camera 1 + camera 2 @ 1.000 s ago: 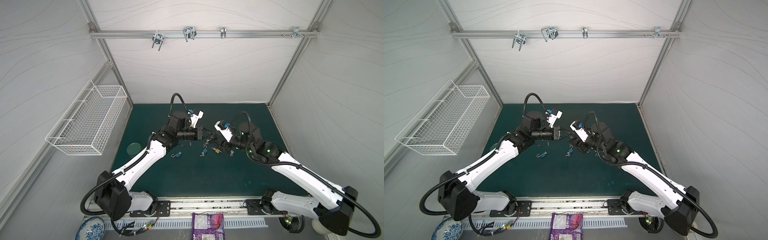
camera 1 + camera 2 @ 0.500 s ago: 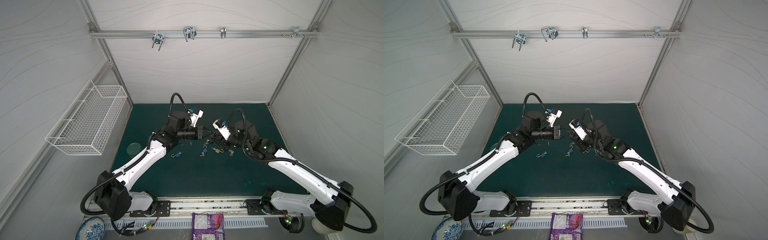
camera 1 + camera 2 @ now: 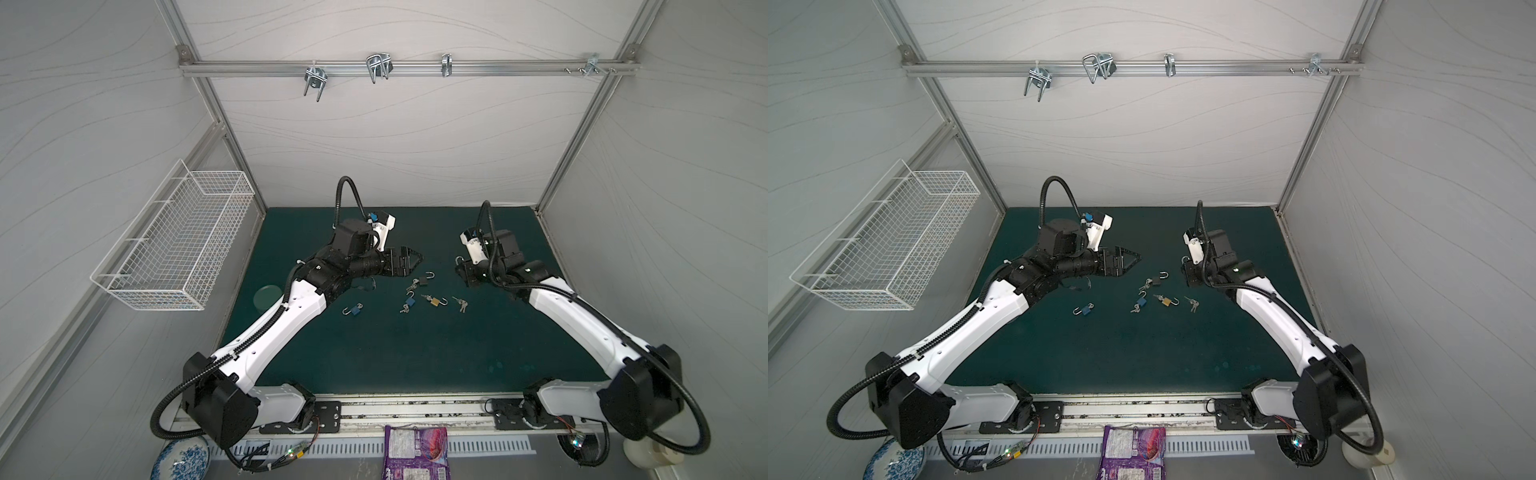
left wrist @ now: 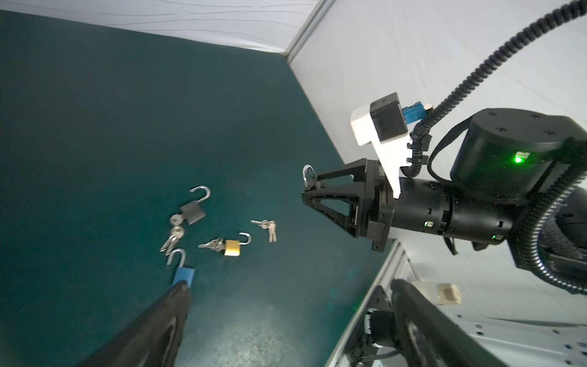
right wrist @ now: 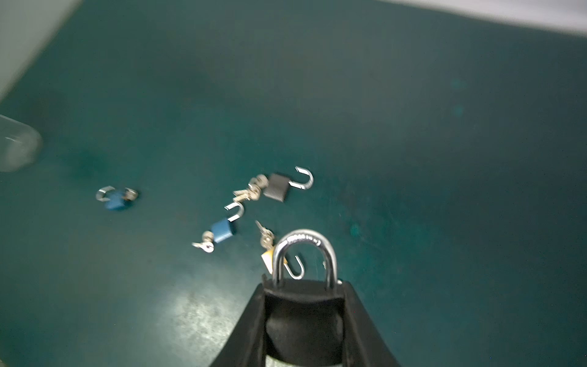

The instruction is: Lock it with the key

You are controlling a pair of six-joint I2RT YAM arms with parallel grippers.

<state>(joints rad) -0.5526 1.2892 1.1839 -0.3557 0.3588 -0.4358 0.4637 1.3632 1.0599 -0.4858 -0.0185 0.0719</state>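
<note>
— Right pincer [image 5: 303, 287] clamps a lock [image 5: 305, 243], shackle seemingly shut, aloft right of the brass lock [image 3: 434, 301].
— Left pincer [image 3: 411, 261] gapes empty. We judge one done; brass lock, black lock [image 3: 424, 281], blue locks [image 3: 411, 302] lie open.

**Padlocks Below and Between the Fingers**

The held padlock [image 5: 304, 254] sits between the right fingers [image 5: 251, 327]. On the table [image 3: 415, 353], a padlock cluster [image 3: 434, 301] lies below and between both sets of fingers. A key bunch [image 3: 460, 304] lies nearer the right fingers, apparently touching nothing. A lone padlock [image 3: 353, 310] lies below the left fingers [image 4: 152, 327].
</note>
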